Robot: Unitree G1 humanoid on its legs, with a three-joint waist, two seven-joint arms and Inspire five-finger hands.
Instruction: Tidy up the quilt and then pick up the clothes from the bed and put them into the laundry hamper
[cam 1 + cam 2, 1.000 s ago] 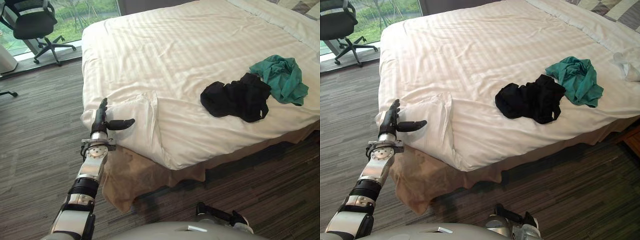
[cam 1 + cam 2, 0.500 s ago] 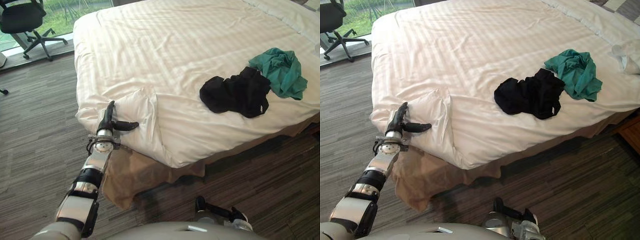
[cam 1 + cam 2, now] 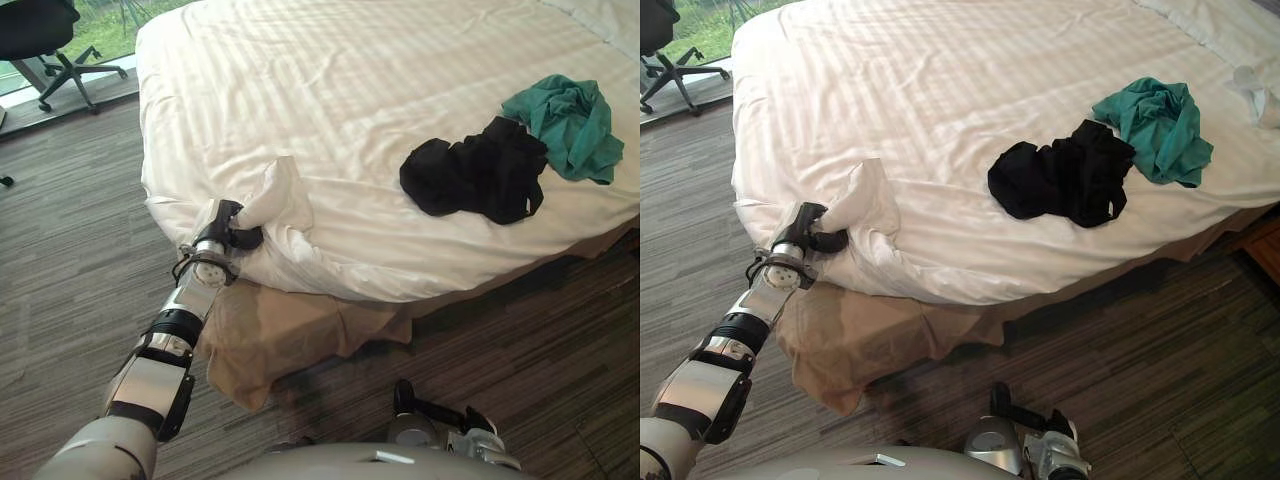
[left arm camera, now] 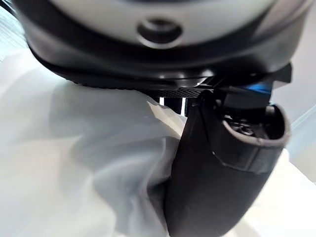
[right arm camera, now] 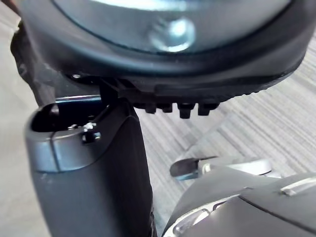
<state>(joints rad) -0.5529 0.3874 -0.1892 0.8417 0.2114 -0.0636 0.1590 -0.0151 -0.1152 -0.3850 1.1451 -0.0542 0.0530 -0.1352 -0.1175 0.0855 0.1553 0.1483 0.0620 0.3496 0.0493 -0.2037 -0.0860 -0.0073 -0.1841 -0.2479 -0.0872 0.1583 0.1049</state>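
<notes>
A white striped quilt (image 3: 360, 90) covers the bed. Its near left corner (image 3: 275, 195) is bunched into a raised fold. My left hand (image 3: 228, 225) is at that corner, its fingers curled round the cloth; up close, its thumb (image 4: 217, 177) presses into the white fabric (image 4: 74, 163). A black heap of clothes (image 3: 470, 180) lies on the quilt near the bed's front edge, touching a teal garment (image 3: 570, 115) just behind it to the right. My right hand (image 3: 430, 415) hangs low over the floor with straight fingers, holding nothing; its thumb (image 5: 94, 168) shows in the right wrist view.
A beige bed skirt (image 3: 290, 335) hangs below the quilt's edge and spills onto the striped floor. A black office chair (image 3: 40, 30) stands at the far left by the window. A small white cloth (image 3: 1255, 85) lies at the bed's right edge.
My left hand has gone from open beside the quilt corner to curled round it, and the corner has bunched up. The view has also shifted a little.
</notes>
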